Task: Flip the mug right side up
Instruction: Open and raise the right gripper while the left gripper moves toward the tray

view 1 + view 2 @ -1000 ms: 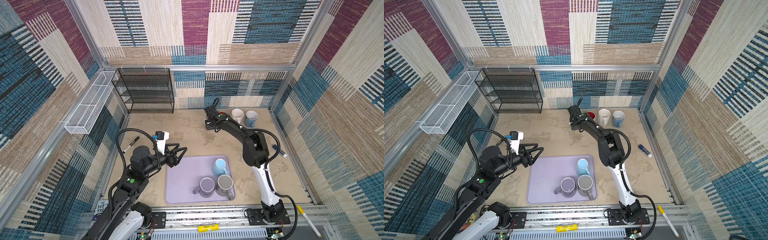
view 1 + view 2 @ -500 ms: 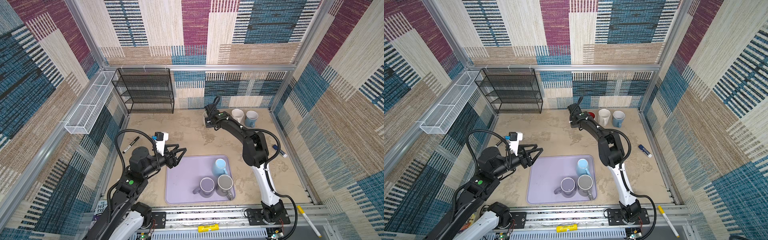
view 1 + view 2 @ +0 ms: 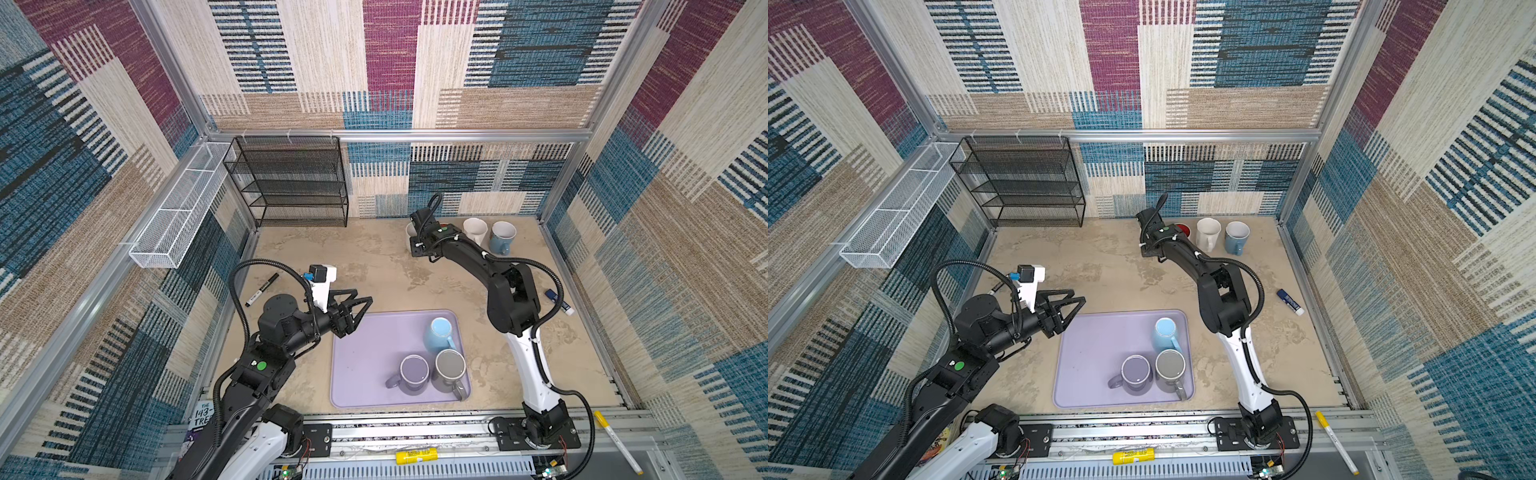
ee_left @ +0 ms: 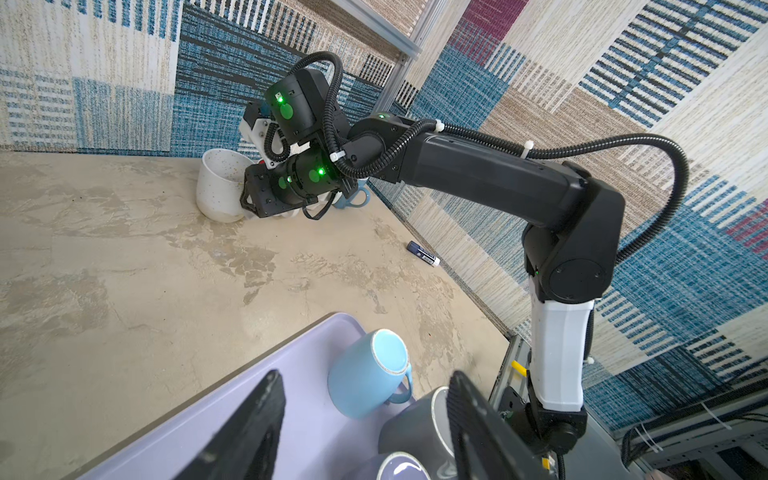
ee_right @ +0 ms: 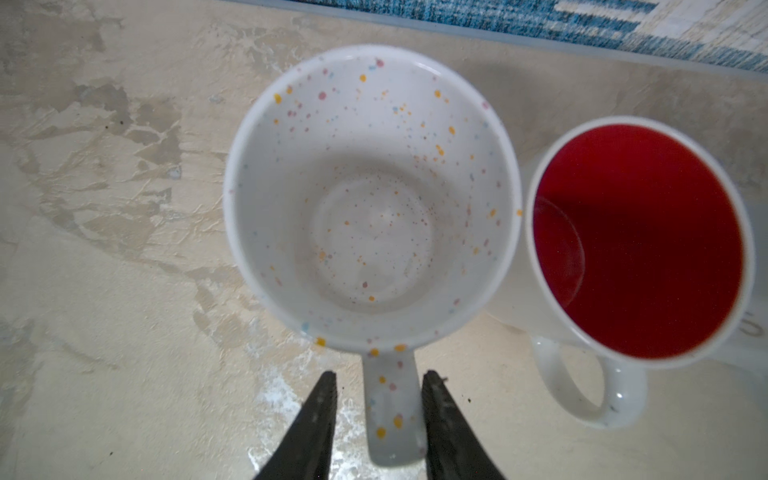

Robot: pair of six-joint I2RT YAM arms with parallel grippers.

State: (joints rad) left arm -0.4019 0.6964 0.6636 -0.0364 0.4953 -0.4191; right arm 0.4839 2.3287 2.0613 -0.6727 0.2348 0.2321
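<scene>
In the right wrist view, the white speckled ceramic mug [image 5: 370,199] is standing upright on the beige tabletop [image 5: 124,291], just beside a white mug with a red inside [image 5: 636,241]. The right hand [image 5: 380,378] is straddling the speckled mug's handle, jaws parted, with a gap showing on 1 side. In a top view, the left hand [image 3: 362,297] is hovering with its jaws apart and nothing between them, near a corner of the lavender plastic tray [image 3: 365,374].

1. Black mesh rack [image 3: 291,183] stands against the back wall.
2. White wire basket [image 3: 178,208] hangs on the left wall, next to the rack.
3. Black marker [image 3: 262,289] lies on the tabletop [image 3: 374,270] near the left wall.
4. Blue stick [image 3: 559,301] lies near the right wall.
5. Lilac tray [image 3: 365,365] sits flat, front centre.
6. Yellow-capped pen [image 3: 617,442] and yellow tube [image 3: 415,456] lie on the front frame.
</scene>
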